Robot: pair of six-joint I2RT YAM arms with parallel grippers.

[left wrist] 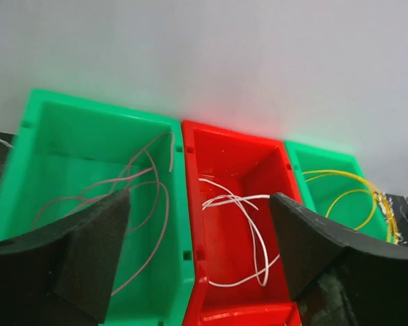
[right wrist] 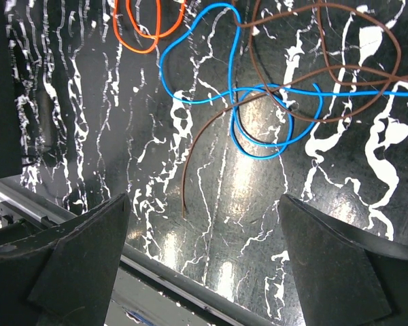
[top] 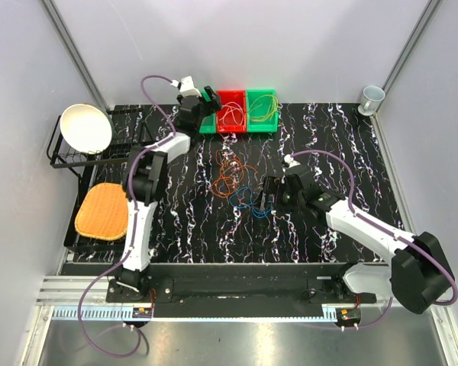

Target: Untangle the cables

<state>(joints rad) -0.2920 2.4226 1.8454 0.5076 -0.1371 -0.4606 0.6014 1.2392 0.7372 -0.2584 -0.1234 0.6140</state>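
The left end effector (left wrist: 198,227), jaws wide and empty, hovers over three bins: a pinkish cable (left wrist: 144,197) lies in the left green bin (left wrist: 61,142), a white cable (left wrist: 248,221) in the red bin (left wrist: 221,156), and a yellow-green cable (left wrist: 357,193) in the right green bin (left wrist: 307,164). The right end effector (right wrist: 204,214), equally wide and empty, hangs above the black marbled counter (right wrist: 88,102), where a blue cable (right wrist: 258,146) and a brown cable (right wrist: 207,149) cross, with an orange cable (right wrist: 141,46) just beside them.

Built of white links (top: 137,229) and black joints (top: 416,271), trailed by purple hoses (top: 162,77), tipped with broad black wedge-shaped fingers (left wrist: 88,251).
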